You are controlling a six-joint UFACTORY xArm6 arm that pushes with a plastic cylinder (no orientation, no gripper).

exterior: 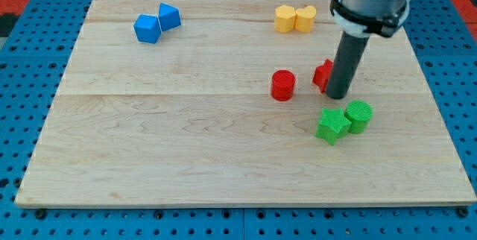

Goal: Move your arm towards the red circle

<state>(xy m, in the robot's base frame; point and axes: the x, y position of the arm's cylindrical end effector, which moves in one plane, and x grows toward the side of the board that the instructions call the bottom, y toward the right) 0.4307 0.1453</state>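
Observation:
The red circle [283, 85] is a short red cylinder standing a little right of the board's middle. My tip [337, 95] rests on the board to its right, about a block's width away and not touching it. A second red block [323, 74] sits just behind the rod on its left and is partly hidden by it, but its star shape can be made out. The rod comes down from the arm at the view's top right.
A green star-like block [332, 125] and a green cylinder [358, 115] lie just below my tip. Two yellow blocks [294, 19] sit together at the top. Two blue blocks [157, 23] sit at the top left. The wooden board [149, 158] lies on a blue pegboard.

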